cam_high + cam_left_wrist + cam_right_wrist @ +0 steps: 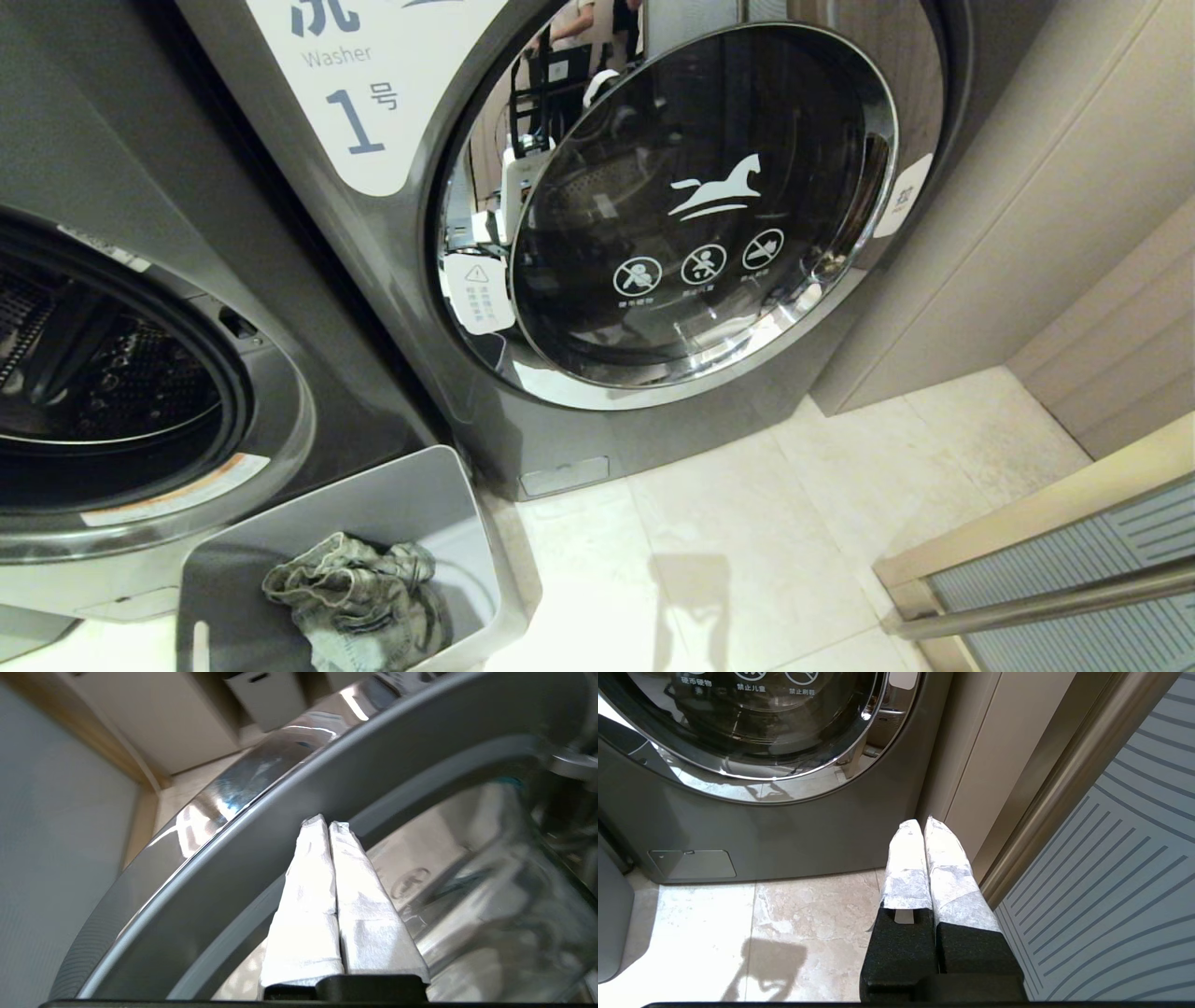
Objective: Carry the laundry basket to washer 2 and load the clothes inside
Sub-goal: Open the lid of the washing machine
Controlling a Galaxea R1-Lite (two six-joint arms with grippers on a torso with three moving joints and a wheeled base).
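Left claw [329, 826] shut, empty, beside washer door rim [261, 826]; right claw [920, 826] shut

Bright indoor light from above, warm cast. Pale floor tiles [747, 560] are near blown out in the head view, with a soft-edged shadow on them. The shut washer door [700, 205] glass mirrors the room and carries glare along its chrome ring. The open drum [93, 373] on the left is dark. Head view bends straight lines at the edges. Left wrist view: chrome rim [224, 807] streaked with highlights, foreground fingers [308, 896] overexposed and soft.
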